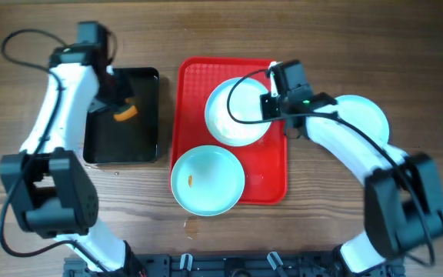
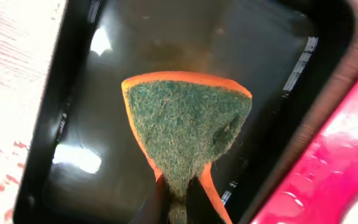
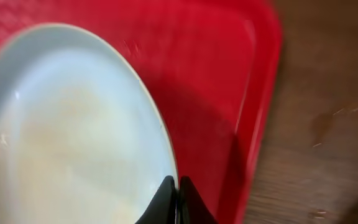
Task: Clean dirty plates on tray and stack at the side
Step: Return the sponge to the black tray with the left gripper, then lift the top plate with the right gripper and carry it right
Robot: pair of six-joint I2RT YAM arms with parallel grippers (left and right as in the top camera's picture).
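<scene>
Surface: wooden table (image 1: 321, 31), red tray (image 1: 193, 100) at centre.
My right pincer (image 3: 178, 190): clenched on upper plate (image 3: 73, 124) rim.
My left pincer (image 2: 178, 200): grasping sponge (image 2: 185, 118) over black tray (image 2: 278, 37).
Smeared plate (image 1: 208, 181): tray's lower left.

No readable text, labels, brands or numbers in any of the three views. Nothing printed on what's visible.
</scene>
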